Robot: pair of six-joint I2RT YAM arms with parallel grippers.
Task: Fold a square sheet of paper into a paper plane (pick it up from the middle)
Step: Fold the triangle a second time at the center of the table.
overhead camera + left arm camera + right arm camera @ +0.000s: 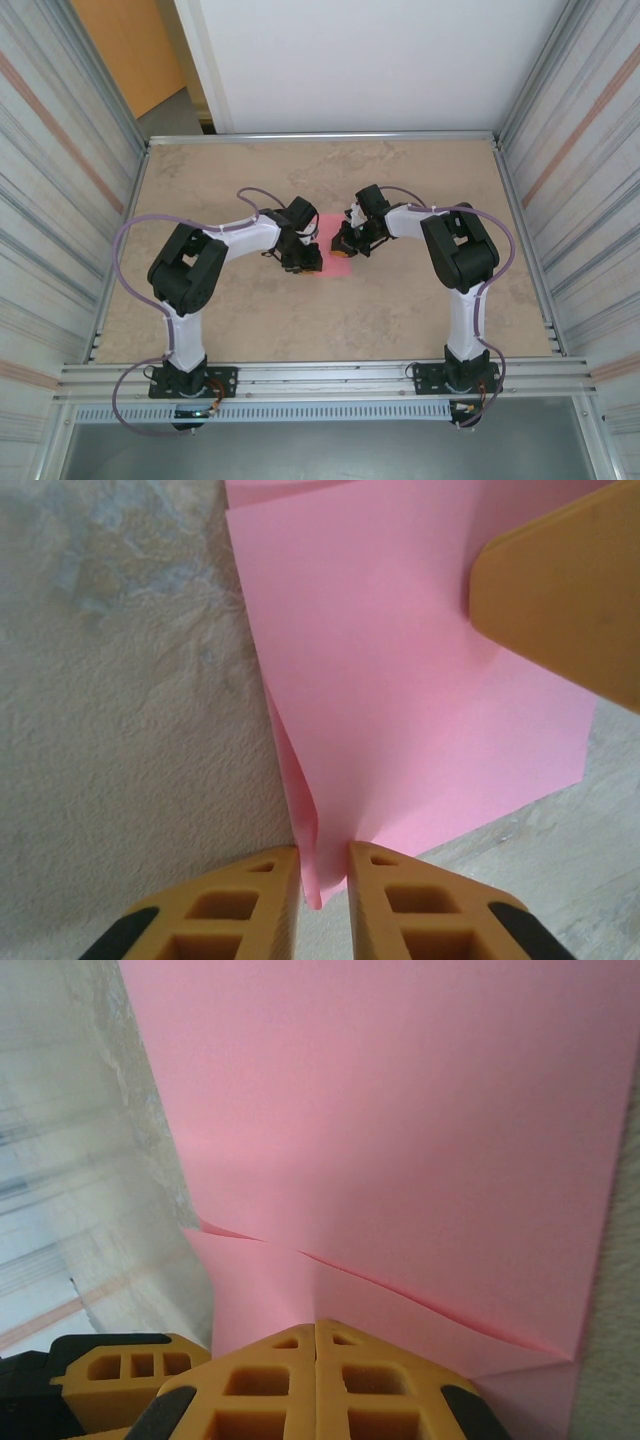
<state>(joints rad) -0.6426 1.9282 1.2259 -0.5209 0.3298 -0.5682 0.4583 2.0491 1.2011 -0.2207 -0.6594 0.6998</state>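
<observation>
The square sheet of paper [331,250] lies mid-table [400,310], with a gripper at both sides — the left gripper [323,880] is partly open around a raised fold, the right gripper [316,1345] is fully closed on another edge. Bare tabletop all round; corrugated walls [60,200] flank it.

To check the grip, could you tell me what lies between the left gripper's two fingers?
In the left wrist view, a folded edge of the pink paper stands between the left gripper fingers.
</observation>
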